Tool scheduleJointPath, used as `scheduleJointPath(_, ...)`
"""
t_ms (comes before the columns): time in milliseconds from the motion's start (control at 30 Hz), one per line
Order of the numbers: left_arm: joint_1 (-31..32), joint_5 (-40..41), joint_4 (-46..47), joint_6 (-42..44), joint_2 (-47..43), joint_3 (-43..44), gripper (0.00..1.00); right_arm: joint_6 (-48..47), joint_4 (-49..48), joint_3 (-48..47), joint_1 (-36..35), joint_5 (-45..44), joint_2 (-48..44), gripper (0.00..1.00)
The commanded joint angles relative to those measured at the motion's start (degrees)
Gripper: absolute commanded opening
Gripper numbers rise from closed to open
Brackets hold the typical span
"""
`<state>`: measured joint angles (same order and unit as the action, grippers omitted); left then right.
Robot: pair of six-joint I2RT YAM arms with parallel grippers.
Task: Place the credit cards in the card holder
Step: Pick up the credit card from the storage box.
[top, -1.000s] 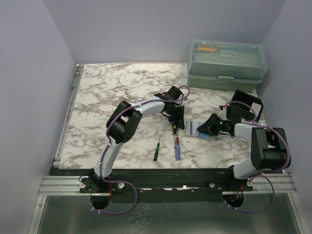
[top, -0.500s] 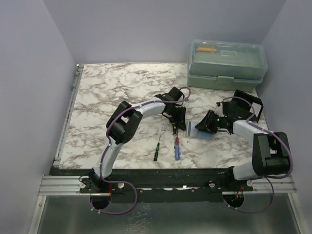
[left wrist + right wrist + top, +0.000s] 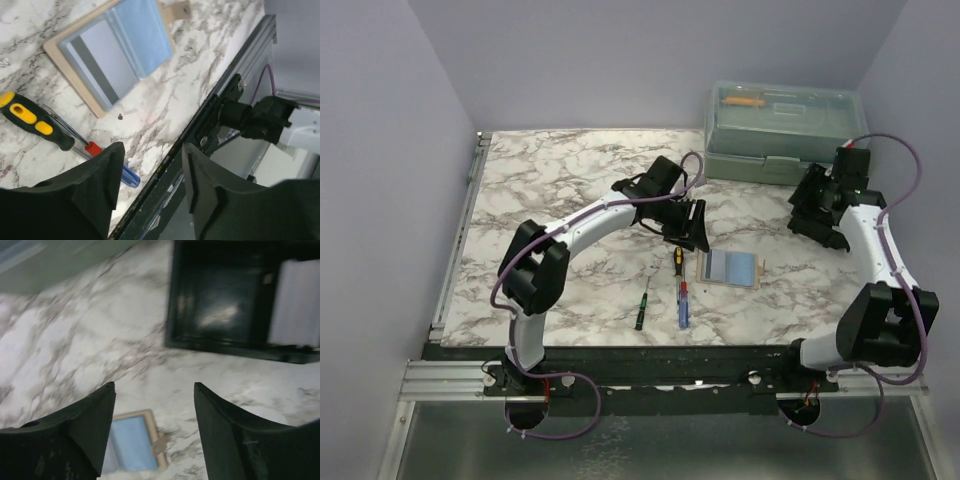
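Marbled tabletop (image 3: pixel 550 180) between lilac walls (image 3: pixel 380 150), card holder (image 3: pixel 78 80) flat on it, left claw (image 3: pixel 152 150) and right claw (image 3: pixel 154 387) apart.

The card holder (image 3: pixel 77 80) and the credit cards (image 3: pixel 120 45) lying on it run off the top edge of the left wrist view. Just beside the card holder, a red-and-blue screwdriver (image 3: pixel 93 148) is partly hidden behind a left finger (image 3: pixel 95 190). The right wrist view is blurred all over. There one of the right fingers (image 3: pixel 80 435) covers an end of the card holder. Beyond the card holder, a black tray (image 3: pixel 220 300) is cut by the top and right edges, and the pale thing in it cannot be made out.
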<state>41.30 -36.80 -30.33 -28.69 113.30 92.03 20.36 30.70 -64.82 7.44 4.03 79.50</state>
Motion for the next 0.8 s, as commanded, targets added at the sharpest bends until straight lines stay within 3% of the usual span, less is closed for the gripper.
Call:
scheduleJointPath(0,1.8,-2.2,-1.6,5.0,-6.5,-3.7,0.60,-5.6,7.0,-8.5,5.7,-14.8,5.8,0.71)
scheduleJointPath(133,4.1,0.6,-1.6,6.0,-8.7,-5.2,0.67,-7.2,7.1,-14.4,10.6,-14.7,11.3,0.79)
scheduleJointPath(267,5.5,-2.2,-1.4,5.3,-9.3,-4.9,0.77,-9.2,6.3,-18.3,13.1,-14.0,18.7,0.80)
scheduleJointPath(500,5.6,-2.2,-1.0,5.1,-9.3,-5.1,0.78,-10.8,7.4,-25.1,13.3,-16.6,29.0,0.80)
scheduleJointPath(767,3.0,-4.9,-0.2,3.9,-7.6,-5.1,0.78,-12.9,6.3,-22.8,13.2,-22.4,31.6,0.80)
